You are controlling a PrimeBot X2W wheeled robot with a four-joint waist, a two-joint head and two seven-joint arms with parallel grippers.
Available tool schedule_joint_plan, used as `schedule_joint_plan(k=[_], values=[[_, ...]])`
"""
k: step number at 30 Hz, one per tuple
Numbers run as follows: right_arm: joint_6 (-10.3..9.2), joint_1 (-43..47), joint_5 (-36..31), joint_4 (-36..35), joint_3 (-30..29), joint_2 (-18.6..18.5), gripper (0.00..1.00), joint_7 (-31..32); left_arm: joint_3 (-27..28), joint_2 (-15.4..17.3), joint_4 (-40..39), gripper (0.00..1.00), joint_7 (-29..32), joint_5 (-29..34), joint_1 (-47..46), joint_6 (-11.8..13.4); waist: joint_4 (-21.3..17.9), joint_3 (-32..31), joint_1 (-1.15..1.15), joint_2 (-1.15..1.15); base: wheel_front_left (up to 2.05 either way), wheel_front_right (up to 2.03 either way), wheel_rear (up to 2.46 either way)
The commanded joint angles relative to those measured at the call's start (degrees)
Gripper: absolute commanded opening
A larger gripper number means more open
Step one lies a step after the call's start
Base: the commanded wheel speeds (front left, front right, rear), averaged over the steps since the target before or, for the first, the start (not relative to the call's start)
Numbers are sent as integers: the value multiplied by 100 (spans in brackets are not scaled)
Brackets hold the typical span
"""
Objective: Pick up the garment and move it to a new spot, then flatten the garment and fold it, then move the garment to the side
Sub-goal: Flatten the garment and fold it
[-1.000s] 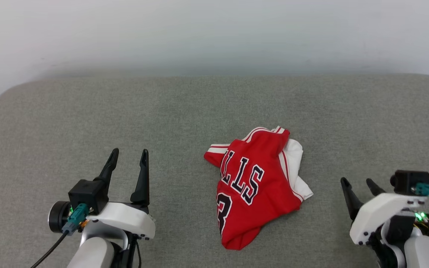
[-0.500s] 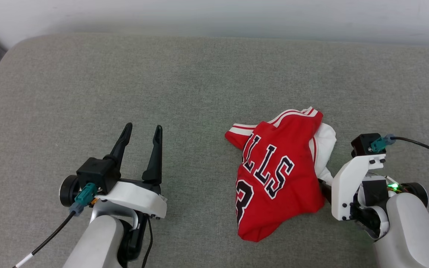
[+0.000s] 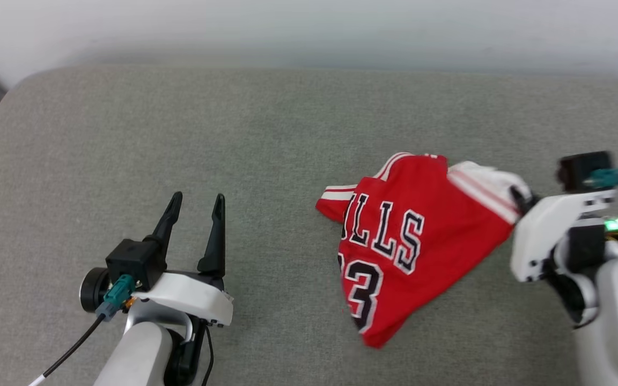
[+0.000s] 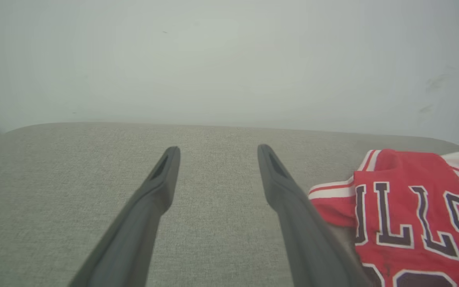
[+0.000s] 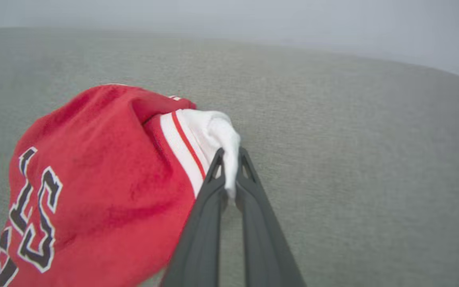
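Two right fingers (image 5: 207,207) pinch garment (image 5: 94,167) sleeve; blurred in head view

One garment (image 3: 416,236), two tools (image 3: 198,196) (image 5: 230,153)

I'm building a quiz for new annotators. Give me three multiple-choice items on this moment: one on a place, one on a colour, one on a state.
1. Where is the garment relative to the left gripper?
A) to the robot's right of it
B) to the robot's left of it
C) between its fingers

2. What colour is the cloth pinched by the right gripper?
A) black
B) white
C) grey

3. The left gripper is:
A) shut on the garment
B) shut, empty
C) open, empty

Key:
1 A, the head view shows the garment to its right, apart from it.
2 B, the right wrist view shows white sleeve cloth between the tips.
3 C, its fingers stand spread over bare cushion.
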Motion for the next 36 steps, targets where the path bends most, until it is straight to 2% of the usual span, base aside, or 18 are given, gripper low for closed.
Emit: schedule_joint_plan(k=[1,8,10,13,14,15,18,19,20,25,30,36], values=[[-5,41,-98,-90,-158,-15,0,-84,13,6,3,100,-13,16,81,20,-92,-103,-1,0,0,0,0],[-5,970,-509,-631,-1388,273,0,-289,19,-7,65,100,-14,-17,269,40,-226,-312,-1,0,0,0,0],[-5,1315,-442,-541,-1659,313,0,-337,12,-19,93,100,-14,-41,303,45,-243,-361,-1,0,0,0,0],[-4,1814,-216,-31,-1806,326,0,-395,-12,-30,129,100,6,-55,366,66,-263,-428,-1,0,0,0,0],[-4,1909,-189,147,-1784,323,13,-454,-11,-24,137,100,17,-55,381,78,-276,-448,-1,0,0,0,0],[-4,1976,-135,311,-1742,320,100,-538,-12,-18,145,100,31,-69,401,80,-287,-466,-1,0,0,0,0],[-4,1968,-8,551,-1619,324,100,-1218,-8,17,163,100,69,-94,479,109,-327,-527,-1,0,0,0,0],[-4,1880,66,548,-1563,315,100,-1804,-1,53,165,100,95,-94,535,133,-352,-592,-1,0,0,0,0],[-4,1879,40,520,-1527,314,100,-2078,-2,69,164,100,106,-95,566,134,-357,-626,-1,0,0,0,0],[-4,1829,-3,262,-1224,319,100,-3029,-27,114,137,100,190,-112,694,188,-356,-821,-1,0,0,0,0],[-4,1932,93,-158,-628,319,100,-3457,-59,167,84,100,276,-117,814,225,-344,-1007,-1,0,0,0,0],[-4,2195,253,-564,-96,316,100,-3473,-100,218,10,100,382,-109,919,285,-337,-1126,-1,0,0,0,0]])
